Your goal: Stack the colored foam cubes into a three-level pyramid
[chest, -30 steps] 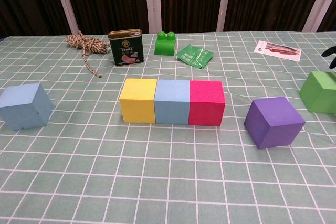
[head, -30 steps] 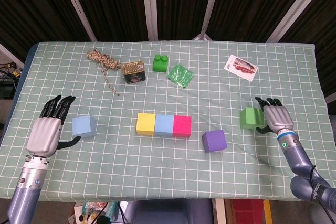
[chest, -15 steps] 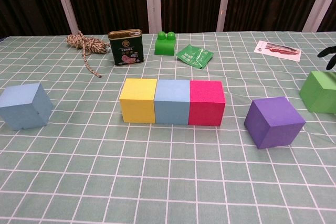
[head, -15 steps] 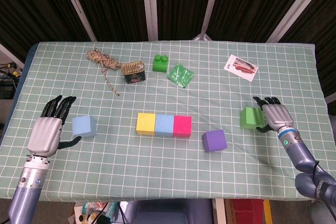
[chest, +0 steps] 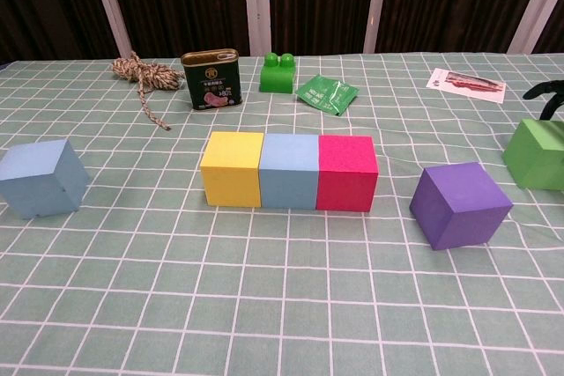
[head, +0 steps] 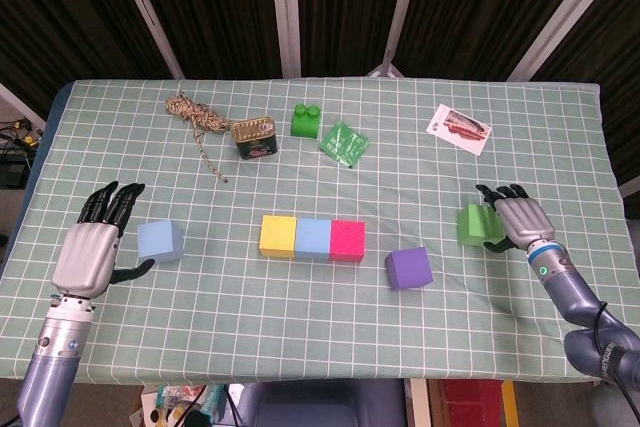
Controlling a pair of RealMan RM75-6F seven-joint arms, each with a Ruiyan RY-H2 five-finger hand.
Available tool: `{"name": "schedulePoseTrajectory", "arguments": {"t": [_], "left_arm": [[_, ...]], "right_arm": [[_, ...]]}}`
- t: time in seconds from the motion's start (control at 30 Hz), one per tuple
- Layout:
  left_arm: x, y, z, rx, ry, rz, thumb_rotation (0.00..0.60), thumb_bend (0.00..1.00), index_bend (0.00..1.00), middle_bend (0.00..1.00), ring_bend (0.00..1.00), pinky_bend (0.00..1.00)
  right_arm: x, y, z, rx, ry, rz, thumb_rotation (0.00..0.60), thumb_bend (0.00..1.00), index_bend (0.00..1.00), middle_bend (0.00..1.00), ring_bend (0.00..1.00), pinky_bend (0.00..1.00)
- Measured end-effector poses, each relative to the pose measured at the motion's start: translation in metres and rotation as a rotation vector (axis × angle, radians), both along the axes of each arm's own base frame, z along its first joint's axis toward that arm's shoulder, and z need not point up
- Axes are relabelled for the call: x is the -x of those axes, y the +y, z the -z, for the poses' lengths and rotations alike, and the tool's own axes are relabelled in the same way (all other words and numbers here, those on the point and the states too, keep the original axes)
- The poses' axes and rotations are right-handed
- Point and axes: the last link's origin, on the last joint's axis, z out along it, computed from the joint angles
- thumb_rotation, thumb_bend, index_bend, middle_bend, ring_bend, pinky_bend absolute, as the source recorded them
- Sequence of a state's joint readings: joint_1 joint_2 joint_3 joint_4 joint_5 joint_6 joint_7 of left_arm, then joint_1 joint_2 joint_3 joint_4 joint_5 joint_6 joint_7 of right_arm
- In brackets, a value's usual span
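Observation:
A row of three cubes stands mid-table: yellow (head: 277, 236), blue (head: 312, 238) and pink (head: 347, 241), touching side by side. A purple cube (head: 408, 268) lies tilted to their right. Further right, a green cube (head: 470, 224) rests on the cloth. My right hand (head: 518, 219) lies against its right side, dark fingertips (chest: 545, 92) reaching over its far edge and the thumb by its near side. A light-blue cube (head: 161, 240) sits at the left, with my left hand (head: 90, 249) just left of it, fingers stretched out and holding nothing.
At the back lie a rope coil (head: 192, 113), a green tin (head: 254, 137), a green toy brick (head: 306, 121), a green packet (head: 344, 142) and a printed card (head: 459, 128). The table's right edge (head: 612, 172) runs close to my right arm.
My right hand has edged left, closer onto the green cube, its fingertips now showing above the cube in the chest view. The cubes and my left hand have not moved.

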State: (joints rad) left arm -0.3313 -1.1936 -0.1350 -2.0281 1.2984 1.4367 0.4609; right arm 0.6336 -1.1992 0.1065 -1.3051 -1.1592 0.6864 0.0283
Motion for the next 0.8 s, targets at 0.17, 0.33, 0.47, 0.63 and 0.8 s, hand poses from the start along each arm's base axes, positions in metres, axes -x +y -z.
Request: {"name": "schedulePoseTrajectory", "arguments": {"t": [0.17, 0.33, 0.47, 0.63, 0.8], "left_arm": [[0.0004, 0.0001, 0.0007, 0.002, 0.002, -0.001, 0.6, 0.06, 0.03, 0.09, 0.01, 0.08], [0.0005, 0.0002, 0.0014, 0.004, 0.003, -0.002, 0.6, 0.06, 0.03, 0.09, 0.01, 0.08], [0.001, 0.0002, 0.0017, 0.004, 0.004, -0.004, 0.6, 0.06, 0.03, 0.09, 0.01, 0.08], [0.0012, 0.0005, 0.0028, 0.007, 0.006, -0.006, 0.6, 0.06, 0.03, 0.09, 0.01, 0.08], [0.0015, 0.0005, 0.0039, 0.01, 0.008, -0.007, 0.6, 0.06, 0.03, 0.09, 0.01, 0.08]], "right_arm": [[-0.001, 0.0005, 0.0025, -0.004, -0.008, -0.008, 0.6, 0.25, 0.0, 0.26, 0.13, 0.0], [-0.002, 0.0004, 0.0045, -0.001, -0.02, -0.014, 0.6, 0.25, 0.0, 0.28, 0.14, 0.0], [-0.0009, -0.0013, 0.0042, 0.004, -0.017, -0.018, 0.6, 0.25, 0.0, 0.3, 0.16, 0.0], [-0.0001, -0.0028, 0.0046, 0.006, -0.018, -0.02, 0.6, 0.25, 0.01, 0.35, 0.2, 0.0], [0.0012, -0.0028, 0.0055, 0.013, -0.024, -0.021, 0.6, 0.25, 0.05, 0.42, 0.25, 0.0]]}}
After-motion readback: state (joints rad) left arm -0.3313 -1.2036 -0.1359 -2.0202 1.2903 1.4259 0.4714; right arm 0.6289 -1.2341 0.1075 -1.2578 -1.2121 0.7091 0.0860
